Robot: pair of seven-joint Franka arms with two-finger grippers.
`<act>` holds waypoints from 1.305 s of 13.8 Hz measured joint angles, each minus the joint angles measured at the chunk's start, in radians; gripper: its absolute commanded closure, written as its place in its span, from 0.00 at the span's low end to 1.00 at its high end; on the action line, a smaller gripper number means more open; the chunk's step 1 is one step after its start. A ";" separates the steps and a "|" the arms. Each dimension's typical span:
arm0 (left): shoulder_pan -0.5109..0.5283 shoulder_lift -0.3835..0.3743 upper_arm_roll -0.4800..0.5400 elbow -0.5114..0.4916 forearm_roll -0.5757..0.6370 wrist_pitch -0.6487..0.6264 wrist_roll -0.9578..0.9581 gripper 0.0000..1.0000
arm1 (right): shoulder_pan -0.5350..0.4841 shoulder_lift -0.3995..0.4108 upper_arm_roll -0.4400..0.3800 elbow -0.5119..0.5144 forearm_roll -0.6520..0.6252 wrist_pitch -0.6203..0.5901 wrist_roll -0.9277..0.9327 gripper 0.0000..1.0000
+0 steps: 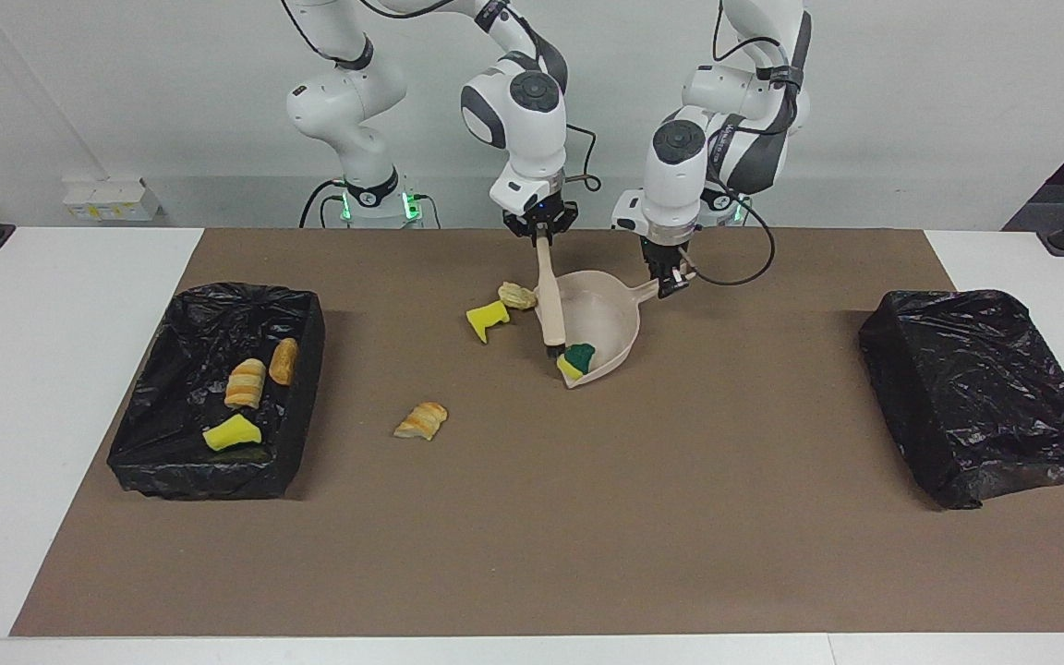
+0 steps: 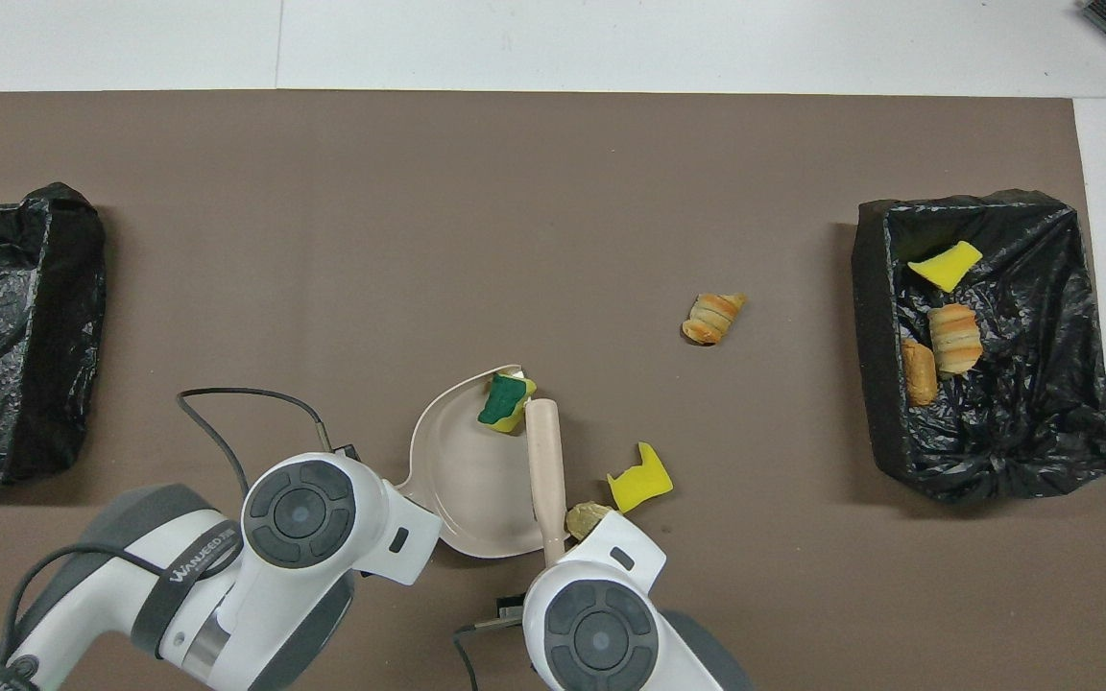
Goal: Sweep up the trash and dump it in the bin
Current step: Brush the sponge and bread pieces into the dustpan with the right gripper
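Right gripper [image 1: 542,227] fingers clamped on brush [image 1: 548,305], pushing green sponge [image 1: 578,355] just inside dustpan [image 1: 601,319] lip. Left gripper [image 1: 670,273] clenched on dustpan handle. Yellow sponge [image 1: 488,320], pale scrap [image 1: 518,295], bread chunk [image 1: 421,420] loose on counter. 3 scraps in bin [image 1: 218,397]. Risk: sponge slipping back out if dustpan tilts forward.

Glossy crinkled plastic bin liner [image 1: 218,397]
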State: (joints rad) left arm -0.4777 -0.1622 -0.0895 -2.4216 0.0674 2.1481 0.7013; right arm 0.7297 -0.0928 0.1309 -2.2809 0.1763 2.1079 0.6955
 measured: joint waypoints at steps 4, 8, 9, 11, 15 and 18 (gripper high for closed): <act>0.052 0.015 0.002 0.000 0.002 0.052 0.057 1.00 | -0.004 -0.091 -0.015 0.016 0.000 -0.164 0.003 1.00; 0.051 0.018 -0.003 0.001 0.005 0.064 0.102 1.00 | -0.034 -0.131 -0.019 -0.019 -0.002 -0.239 0.003 1.00; 0.048 0.018 -0.008 0.002 0.006 0.059 0.112 1.00 | -0.049 -0.136 -0.019 -0.039 -0.014 -0.239 0.003 1.00; 0.015 0.016 -0.016 0.004 0.029 0.033 0.118 1.00 | -0.099 -0.146 -0.020 -0.077 -0.081 -0.239 0.005 1.00; -0.047 -0.002 -0.026 0.009 0.041 -0.028 0.063 1.00 | -0.135 -0.182 -0.022 -0.140 -0.180 -0.239 0.064 1.00; -0.094 -0.023 -0.029 0.007 0.043 -0.078 -0.019 1.00 | -0.133 -0.225 -0.017 -0.187 -0.156 -0.239 0.079 1.00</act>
State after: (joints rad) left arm -0.5715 -0.1848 -0.1185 -2.4142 0.1106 2.0702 0.6820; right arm 0.5969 -0.3177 0.1142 -2.4676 0.0203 1.8691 0.7745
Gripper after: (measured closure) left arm 0.687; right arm 0.727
